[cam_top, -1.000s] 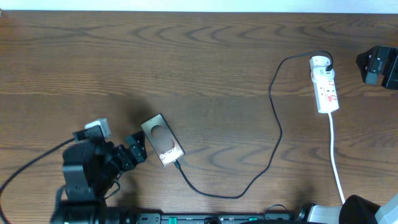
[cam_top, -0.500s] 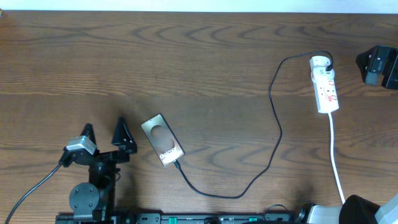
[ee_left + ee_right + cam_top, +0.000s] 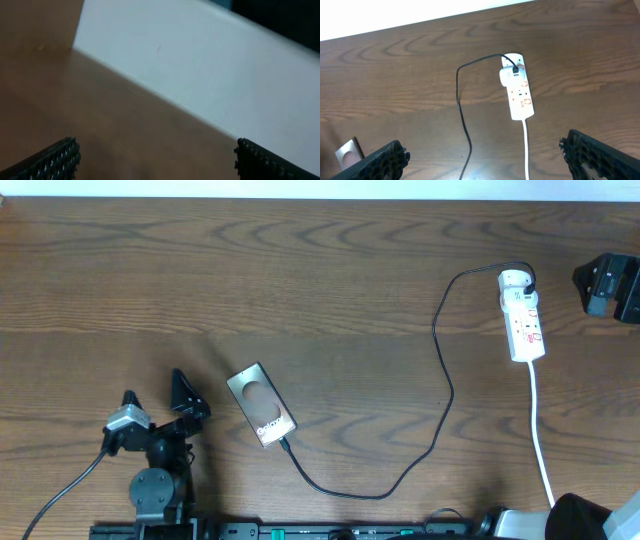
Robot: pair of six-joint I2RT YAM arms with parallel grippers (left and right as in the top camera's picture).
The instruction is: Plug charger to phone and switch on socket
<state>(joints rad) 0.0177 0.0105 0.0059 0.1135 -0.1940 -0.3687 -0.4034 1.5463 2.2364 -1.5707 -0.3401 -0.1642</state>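
The left gripper point(image 3: 155, 392) stood with its jaws wide apart and nothing between them, near the front edge of the wooden table point(image 3: 350, 280), just to the left of the phone point(image 3: 261, 408) and not touching it. Its own camera gave only a blurred view of brown tabletop and a pale surface beyond. The right gripper point(image 3: 485, 155) was likewise spread wide and empty, with the tabletop below it and the socket point(image 3: 519, 92) well ahead.

The phone lay flat and slanted, a darker, brownish oval patch on its glossy face. White lettering sat near its lower end, too small to read with certainty. The charger point(image 3: 448, 395) met the phone's lower end with its small tip; whether it was fully seated could not be told. From there the thin black cable looped right and up to its black plug, which sat in the rounded top end of the socket. The white strip carried red marks, not legible, and its white cord point(image 3: 540, 430) ran toward the front edge.
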